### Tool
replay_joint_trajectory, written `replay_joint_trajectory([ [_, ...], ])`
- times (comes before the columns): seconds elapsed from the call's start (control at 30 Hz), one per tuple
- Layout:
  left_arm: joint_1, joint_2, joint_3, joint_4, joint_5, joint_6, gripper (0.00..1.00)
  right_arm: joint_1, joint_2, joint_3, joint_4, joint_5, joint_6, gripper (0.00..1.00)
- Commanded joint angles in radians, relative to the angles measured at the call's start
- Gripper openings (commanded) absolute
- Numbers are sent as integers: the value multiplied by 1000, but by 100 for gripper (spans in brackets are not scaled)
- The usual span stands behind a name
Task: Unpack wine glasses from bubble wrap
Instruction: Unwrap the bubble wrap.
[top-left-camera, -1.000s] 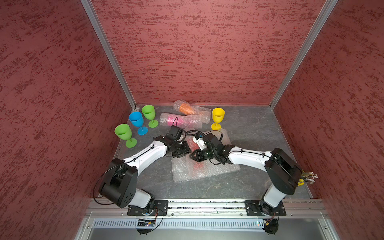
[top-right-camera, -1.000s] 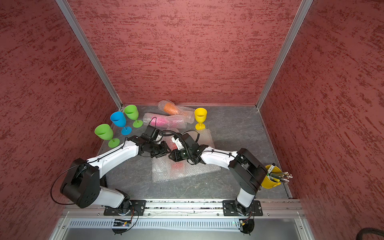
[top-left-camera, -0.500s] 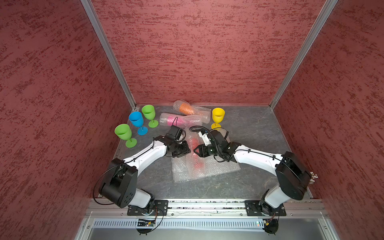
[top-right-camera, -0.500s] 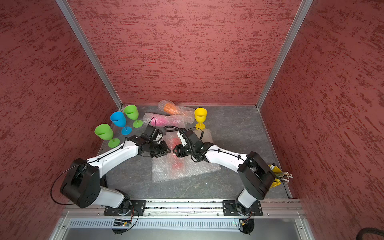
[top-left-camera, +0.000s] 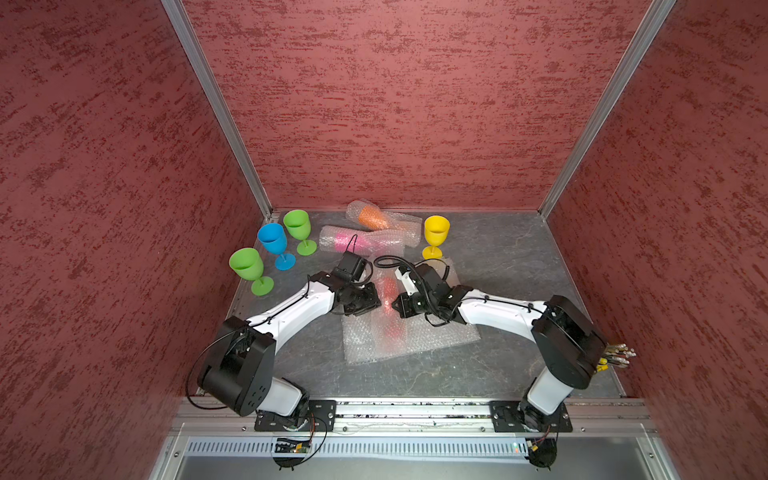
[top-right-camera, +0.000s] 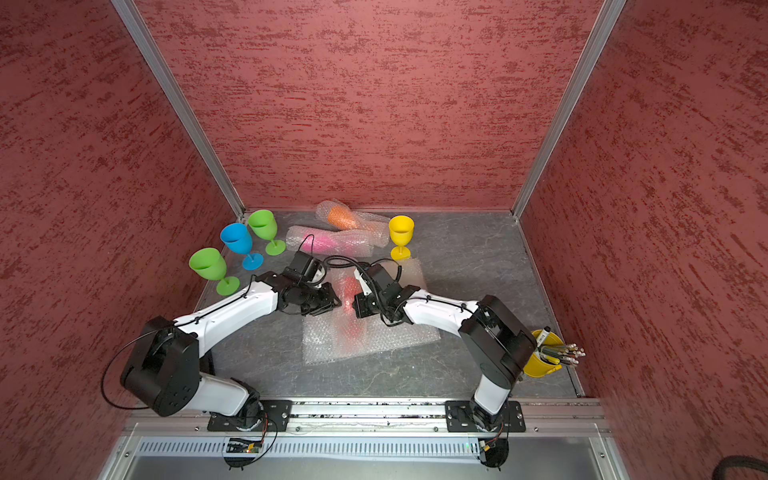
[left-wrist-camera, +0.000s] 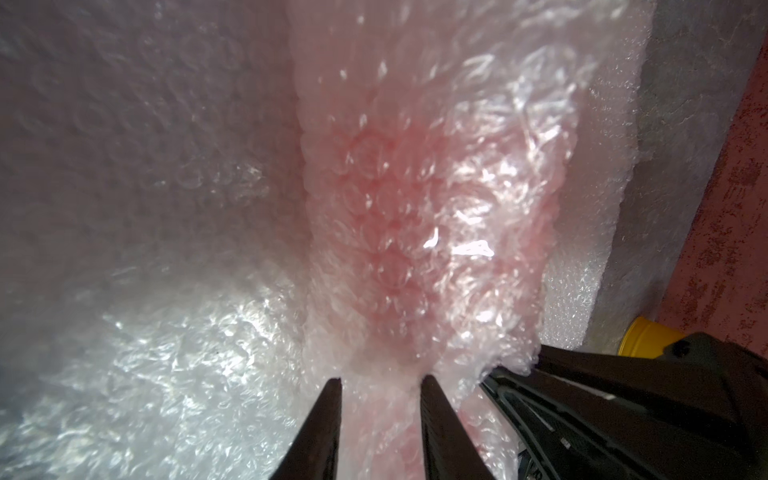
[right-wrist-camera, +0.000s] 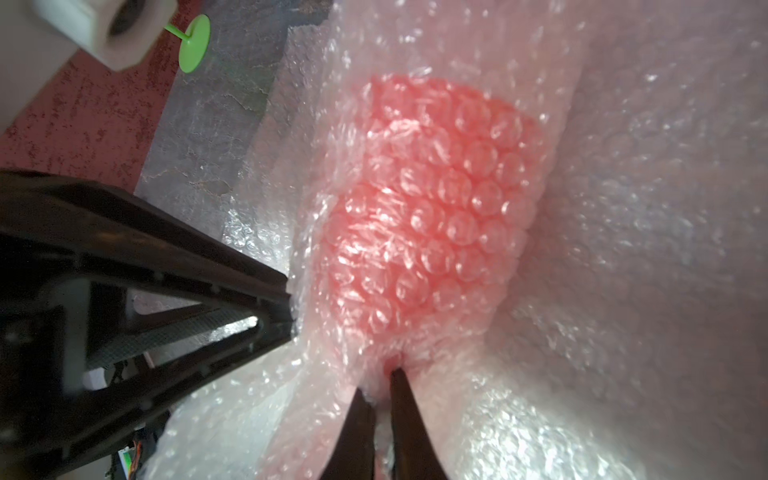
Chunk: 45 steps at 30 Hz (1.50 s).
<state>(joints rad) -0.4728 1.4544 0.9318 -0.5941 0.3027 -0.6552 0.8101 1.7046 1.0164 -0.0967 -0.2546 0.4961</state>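
Red goblet (right-wrist-camera: 432, 216): inside bubble wrap (left-wrist-camera: 498, 187), between both tools.
Left tool (left-wrist-camera: 380, 380): partly open, at the bubble wrap.
Right tool (right-wrist-camera: 380, 380): together, pinching it.

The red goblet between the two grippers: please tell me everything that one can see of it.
The red goblet lies on its side, rolled in clear bubble wrap, so only a blurred red shape shows through the bubbles; stem and foot cannot be made out. The left gripper is partly open at the wrapped roll; the right gripper pinches a fold of the wrap.

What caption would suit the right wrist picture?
The right gripper pinches the bubble wrap around a red goblet, beside the left gripper.
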Motion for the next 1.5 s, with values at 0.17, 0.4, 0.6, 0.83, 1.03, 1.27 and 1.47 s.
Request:
replay_joint_trajectory([
  [0.17, -17, -28, 42, -47, -36, 35, 45, 12, -45, 19, 40, -17, 36, 0],
  [0.4, -66, -1, 88, -68, -63, 59, 54, 29, -44, 37, 35, -13, 52, 1],
  [0.6, -89, 41, 112, -82, -122, 70, 54, 32, -42, 45, 30, -16, 54, 2],
  [0.83, -77, 25, 93, -80, -155, 68, 36, 32, -49, 34, 22, 8, 42, 1],
  [1.03, -58, -23, 62, -87, -173, 56, 12, 27, -62, 6, 28, 39, 19, 0],
  [1.27, -3, -91, 5, -93, -167, 25, 0, -37, -96, -87, 115, -45, -19, 0],
  [1.47, 31, -139, -19, -99, -143, -1, 0, -123, -145, -134, 149, -168, -12, 0],
])
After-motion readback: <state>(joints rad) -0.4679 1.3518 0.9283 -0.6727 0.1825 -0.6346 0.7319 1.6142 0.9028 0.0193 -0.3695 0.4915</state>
